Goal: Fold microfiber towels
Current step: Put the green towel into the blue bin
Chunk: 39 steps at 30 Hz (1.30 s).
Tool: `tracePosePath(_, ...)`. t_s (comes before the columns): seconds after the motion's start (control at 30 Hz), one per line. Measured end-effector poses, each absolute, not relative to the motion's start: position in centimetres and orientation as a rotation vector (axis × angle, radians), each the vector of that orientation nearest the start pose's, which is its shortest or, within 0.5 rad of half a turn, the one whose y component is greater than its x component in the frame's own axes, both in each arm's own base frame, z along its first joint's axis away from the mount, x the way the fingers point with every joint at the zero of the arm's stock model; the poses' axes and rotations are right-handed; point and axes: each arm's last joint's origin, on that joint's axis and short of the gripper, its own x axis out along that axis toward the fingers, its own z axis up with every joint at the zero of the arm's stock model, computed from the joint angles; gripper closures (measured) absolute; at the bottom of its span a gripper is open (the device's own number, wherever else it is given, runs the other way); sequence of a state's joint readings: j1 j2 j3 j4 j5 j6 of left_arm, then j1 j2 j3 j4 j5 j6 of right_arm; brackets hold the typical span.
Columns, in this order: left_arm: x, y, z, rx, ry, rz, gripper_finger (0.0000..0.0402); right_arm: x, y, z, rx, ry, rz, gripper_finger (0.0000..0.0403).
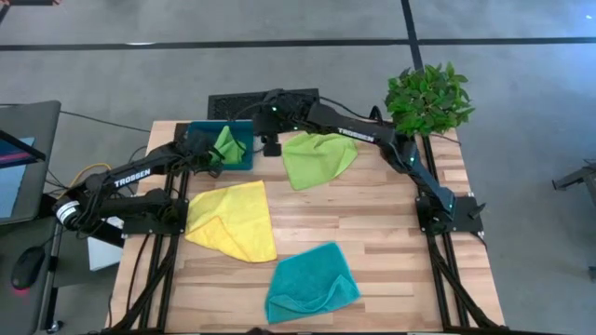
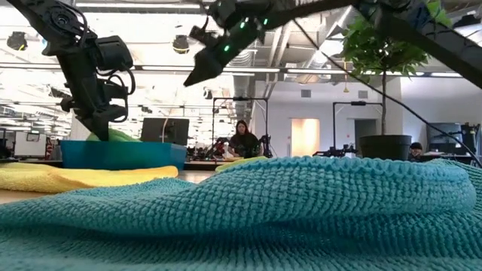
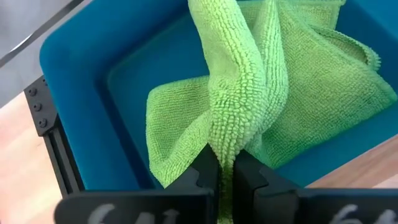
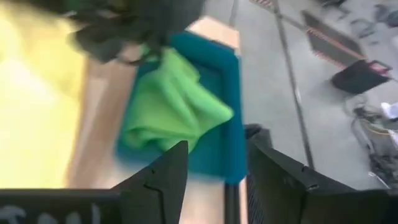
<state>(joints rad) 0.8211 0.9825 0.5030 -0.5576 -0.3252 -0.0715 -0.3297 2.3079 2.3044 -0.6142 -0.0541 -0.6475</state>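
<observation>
Teal towel (image 2: 248, 211) fills the whole lower part of the low view, its looped weave right against the lens; from above it lies crumpled at the lower middle of the frame (image 1: 310, 283), on the wooden table (image 1: 391, 233); just up and to its left the yellow towel (image 1: 233, 220) lies spread with one corner folded over, close to the teal one but not touching it; in the low view the yellow one shows as a flat band at the left edge (image 2: 75, 177).

At the upper left of the table sits the dark-teal tray (image 1: 244, 158); my left gripper (image 3: 226, 171) is clamped shut on a ridge of the lime green towel in the tray (image 3: 249, 99), pinching it between both fingers while the rest of the cloth lies bunched on the tray floor; in the high view that gripper (image 1: 216, 149) sits over the tray.

My right gripper (image 4: 214, 168) has its fingers spread apart and holds nothing; from above it hangs at the upper middle of the frame (image 1: 271, 143), between the tray and the second lime green towel (image 1: 318, 156), which lies rumpled on the table just to its right; a potted plant (image 1: 428, 98) stands at the upper right corner of the table; in the low view a person (image 2: 244, 141) sits far back in the room.
</observation>
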Motion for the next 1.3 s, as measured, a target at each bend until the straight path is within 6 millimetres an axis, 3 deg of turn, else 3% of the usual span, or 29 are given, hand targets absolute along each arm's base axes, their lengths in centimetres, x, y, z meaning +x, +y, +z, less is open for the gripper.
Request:
tracePosePath(0.23, 10.7, 12.8, 18.1, -0.331, 1.021, 1.069, 0.0401, 47.0, -13.1, 31.9, -0.514, 0.839, 0.078, 0.0224)
tracePosePath(0.37, 10.7, 12.8, 18.1, -0.332, 1.020, 1.070, 0.0398, 46.6, -11.4, 32.1, -0.514, 0.881, 0.129, 0.0229)
tracePosePath(0.6, 10.7, 12.8, 18.1, -0.384, 0.998, 1.100, 0.0344, 46.6, -9.6, 31.8, -0.566, 0.918, 0.206, 0.0231)
tracePosePath(0.93, 10.8, 12.8, 18.6, -0.422, 0.974, 1.093, 0.0243, 46.4, -9.8, 31.6, -0.558, 0.945, 0.211, 0.0237)
tracePosePath(1.17, 11.4, 13.4, 21.1, -0.331, 0.966, 1.062, 0.0233, 46.0, -10.0, 32.0, -0.528, 0.953, 0.191, 0.0237)
tracePosePath(1.3, 11.6, 13.7, 21.4, -0.289, 0.978, 1.035, 0.0233, 45.5, -10.1, 32.6, -0.519, 0.954, 0.187, 0.0239)
